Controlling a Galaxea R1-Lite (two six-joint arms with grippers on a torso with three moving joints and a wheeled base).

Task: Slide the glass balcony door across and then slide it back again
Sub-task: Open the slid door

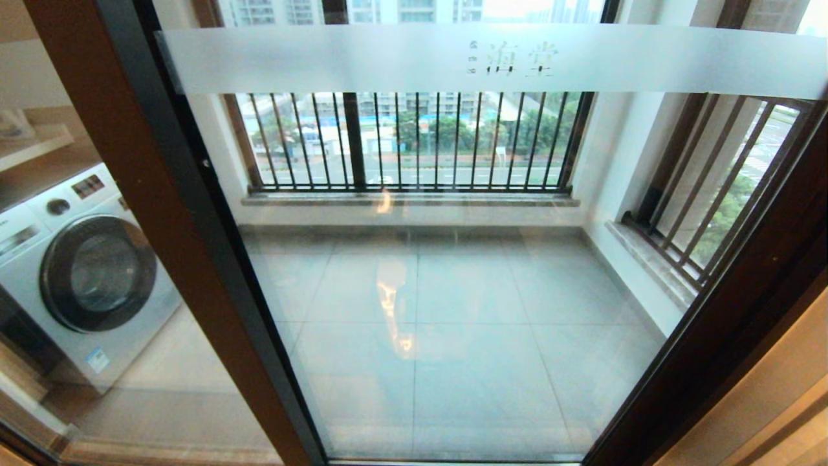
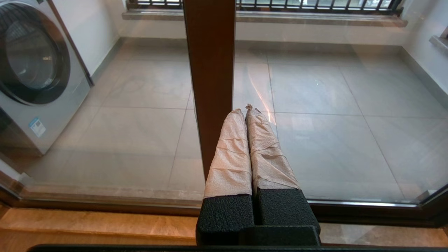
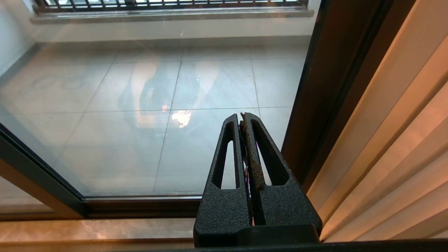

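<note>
**A:** so where's it at? Looks to me like nothing has started. The glass balcony door (image 1: pixel 453 272) fills the frame from the dark stile on the left to the brown jamb on the right, apparently shut, frosted band with the characters across the top. No arm shows in the head view

**B:** yeah, I'd call it the very first step. Left tool (image 2: pixel 247 112), the one with cloth-wrapped fingers, is pressed together and holds nothing; it hangs low in front of the brown stile (image 2: pixel 210 70), not touching it as far as I can tell. Right tool (image 3: pixel 242 117) is also closed and empty, near the jamb side of the door

**A:** next move?

**B:** my guess: get a tool onto the stile or its handle slot, then push sideways. I can't spot the slot from here though

**A:** any containers?

**B:** only the washing machine (image 1: pixel 77 272) behind the other panel, left side of the balcony floor. Porthole shut, can't see inside
</note>
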